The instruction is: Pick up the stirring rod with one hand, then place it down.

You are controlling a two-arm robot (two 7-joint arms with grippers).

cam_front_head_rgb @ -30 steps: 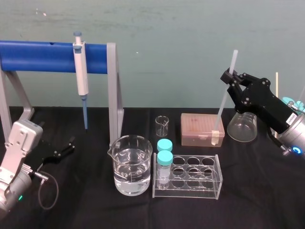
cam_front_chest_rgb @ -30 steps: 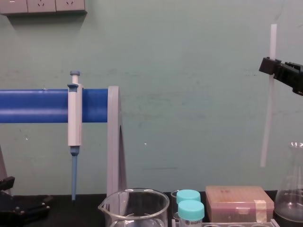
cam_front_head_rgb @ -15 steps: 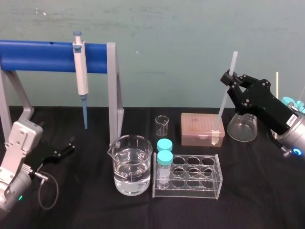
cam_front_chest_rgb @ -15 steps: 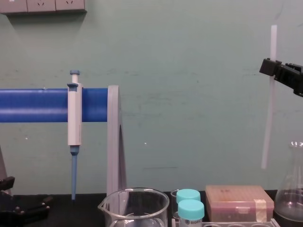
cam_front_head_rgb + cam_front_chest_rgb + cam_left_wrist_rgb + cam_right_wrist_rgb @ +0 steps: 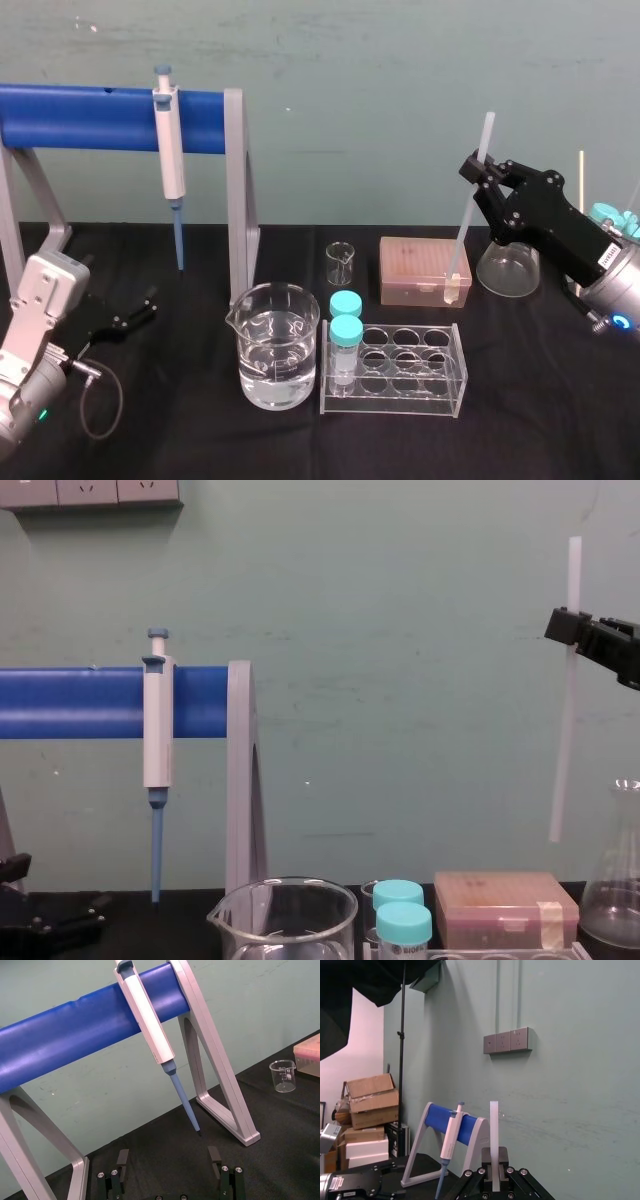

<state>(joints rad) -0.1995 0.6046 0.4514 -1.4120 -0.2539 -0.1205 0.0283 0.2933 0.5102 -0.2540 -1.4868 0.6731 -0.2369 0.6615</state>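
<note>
Head view puts the right gripper (image 5: 487, 170) up and to the right of the pinkish tip box (image 5: 424, 270), its black fingers clamped on the stirring rod (image 5: 470, 215) near the rod's upper end. In the chest view the rod (image 5: 565, 740) hangs almost upright in the air, leaning slightly, with its lower end above the box's right side and clear of the lid. A glass flask (image 5: 510, 268) stands just right of the box. Well to the left of the box, past the pipette (image 5: 170, 160) on its blue rack (image 5: 90, 118), the left gripper (image 5: 135, 312) rests low by the table with its fingers (image 5: 122, 1160) spread apart, holding nothing.
</note>
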